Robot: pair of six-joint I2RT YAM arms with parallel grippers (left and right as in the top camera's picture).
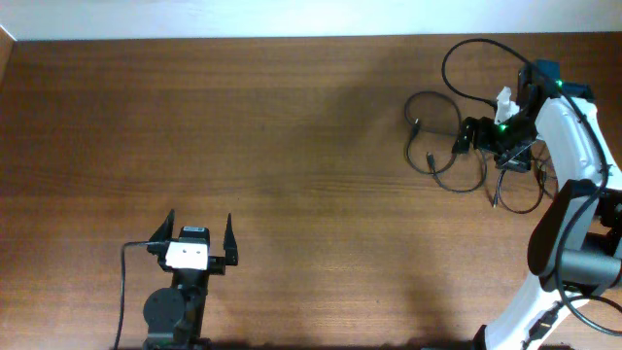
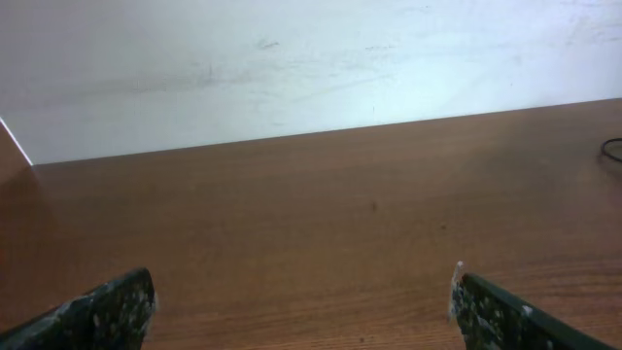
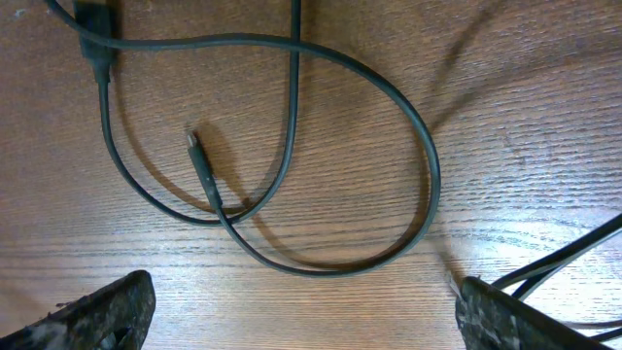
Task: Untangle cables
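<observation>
The cables (image 1: pixel 432 165) lie as loose, overlapping black loops on the wooden table (image 1: pixel 292 146) at the far right. My right gripper (image 1: pixel 476 141) hovers just over them, open, nothing between its fingers. In the right wrist view a wide cable loop (image 3: pixel 428 175) crosses a second cord, and a thin plug end (image 3: pixel 202 167) rests inside the loops, all just ahead of the open right gripper (image 3: pixel 301 311). My left gripper (image 1: pixel 199 228) stands open near the front left, far from the cables. The left wrist view shows the open left gripper (image 2: pixel 303 309) over bare wood.
A thicker black arm cable (image 1: pixel 466 49) arcs above the right arm near the back edge. A white wall (image 2: pixel 292 68) borders the table's far side. A sliver of cable (image 2: pixel 612 148) shows at the right edge of the left wrist view.
</observation>
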